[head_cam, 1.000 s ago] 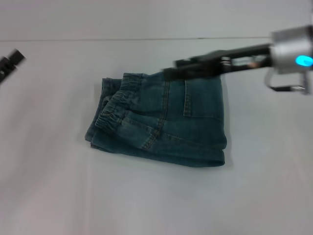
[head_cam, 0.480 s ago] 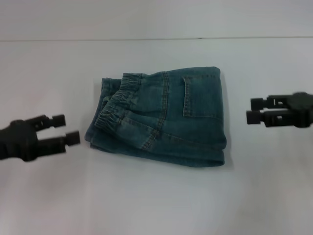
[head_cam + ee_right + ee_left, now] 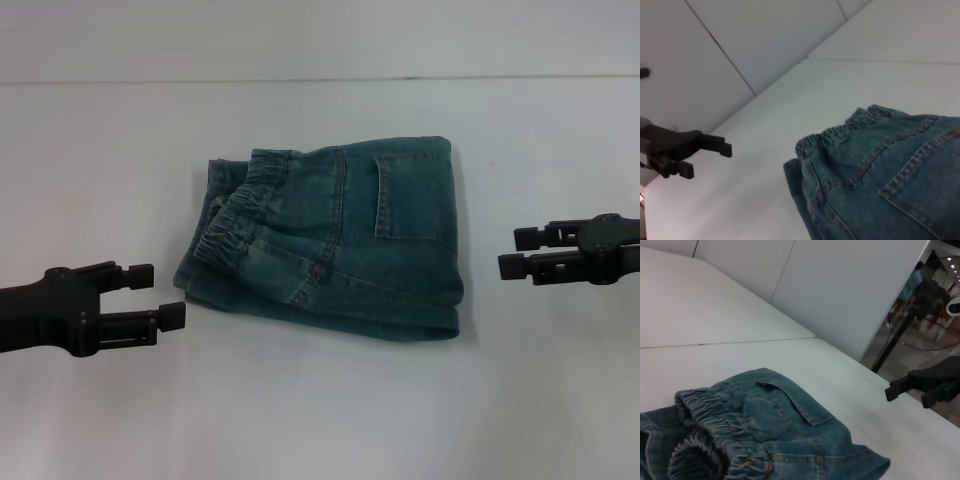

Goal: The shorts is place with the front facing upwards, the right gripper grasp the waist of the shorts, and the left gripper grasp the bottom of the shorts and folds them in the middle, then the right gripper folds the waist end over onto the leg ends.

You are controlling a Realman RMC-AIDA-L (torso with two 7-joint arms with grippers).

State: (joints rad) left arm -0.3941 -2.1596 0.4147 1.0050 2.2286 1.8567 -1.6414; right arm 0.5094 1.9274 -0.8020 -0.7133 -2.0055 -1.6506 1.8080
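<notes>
Shorts (image 3: pixel 330 245) lie folded on the table (image 3: pixel 320 420). Left gripper (image 3: pixel 163 294) at 8 o'clock, right gripper (image 3: pixel 513 251) at 3 o'clock; both agape, empty, clear of cloth.

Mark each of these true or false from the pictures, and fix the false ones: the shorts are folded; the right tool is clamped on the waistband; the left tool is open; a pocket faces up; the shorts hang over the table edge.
1. The shorts are folded into a compact bundle. True.
2. The right tool is clamped on the waistband. False: it is open, off to the shorts' right, touching nothing.
3. The left tool is open. True: it sits apart from the shorts, on their left.
4. A stitched pocket faces up. True.
5. The shorts hang over the table edge. False: they lie fully on the white tabletop.
</notes>
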